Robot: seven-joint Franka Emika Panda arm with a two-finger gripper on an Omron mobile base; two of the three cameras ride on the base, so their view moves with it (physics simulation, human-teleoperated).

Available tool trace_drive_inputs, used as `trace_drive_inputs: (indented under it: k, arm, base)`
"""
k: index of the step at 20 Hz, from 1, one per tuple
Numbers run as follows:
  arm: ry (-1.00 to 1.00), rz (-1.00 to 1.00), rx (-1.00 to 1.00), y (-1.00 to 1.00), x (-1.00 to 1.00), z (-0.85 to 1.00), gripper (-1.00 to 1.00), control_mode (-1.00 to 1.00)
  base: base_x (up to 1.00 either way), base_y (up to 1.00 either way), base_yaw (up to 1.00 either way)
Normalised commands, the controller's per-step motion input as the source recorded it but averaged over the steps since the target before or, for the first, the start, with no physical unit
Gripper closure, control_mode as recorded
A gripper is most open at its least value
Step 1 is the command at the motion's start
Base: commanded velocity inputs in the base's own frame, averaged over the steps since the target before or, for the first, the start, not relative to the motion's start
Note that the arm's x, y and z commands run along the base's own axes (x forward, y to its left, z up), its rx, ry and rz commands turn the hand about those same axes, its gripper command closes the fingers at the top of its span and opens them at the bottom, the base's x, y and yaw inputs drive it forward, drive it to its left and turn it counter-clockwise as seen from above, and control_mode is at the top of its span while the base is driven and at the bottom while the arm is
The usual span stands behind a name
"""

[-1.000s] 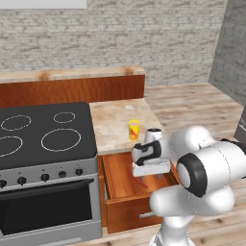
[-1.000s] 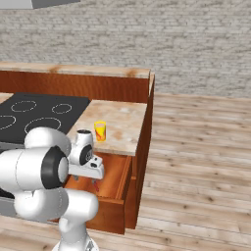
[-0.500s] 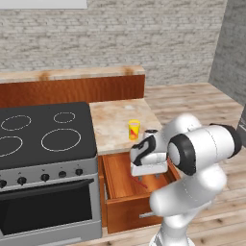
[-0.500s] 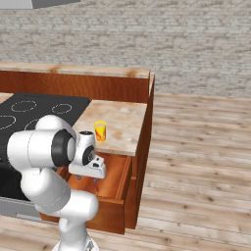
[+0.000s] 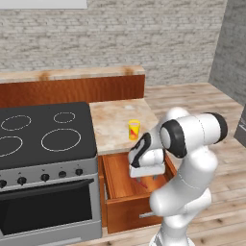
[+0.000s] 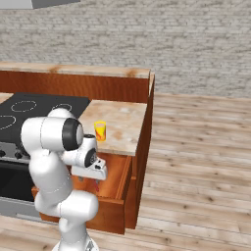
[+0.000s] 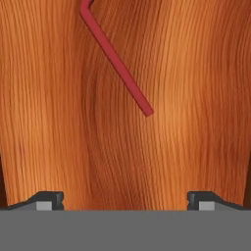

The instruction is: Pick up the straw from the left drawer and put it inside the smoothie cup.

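Claw point(image 7: 125, 198) spread wide, empty, poised over floor of left drawer point(image 5: 116, 170). Straw point(image 7: 119, 63) lies flat on drawer wood, ahead of fingertips, long axis diagonal across claw opening. Smoothie cup point(image 5: 134, 129) upright on bench point(image 5: 110, 122).

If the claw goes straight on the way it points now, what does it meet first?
Probably the bare wooden floor of the left drawer. The open claw points down at it, and the straw lies further ahead, above the view's centre, so likely missed.
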Motion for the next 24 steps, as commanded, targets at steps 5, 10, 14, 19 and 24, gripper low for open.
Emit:
trace_drive_inputs:
  k: [5,10,14,19,24]
  arm:
    - [0.00,0.00,0.00,0.00,0.13,-0.29,-1.00,-1.00]
    - [-0.01,0.00,0.00,0.03,0.09,-0.33,-1.00,-1.00]
    - [-0.01,0.00,0.00,0.01,0.12,-0.29,-1.00,-1.00]
    - [0.00,0.00,0.00,0.00,0.20,-0.20,-1.00,-1.00]
    - [-0.02,0.00,0.00,0.00,0.19,-0.08,-1.00,-1.00]
  base:
    - [0.00,0.00,0.00]
    - [0.00,0.00,0.00]
    - [0.00,0.00,0.00]
    - [0.00,0.00,0.00]
    - [0.00,0.00,0.00]
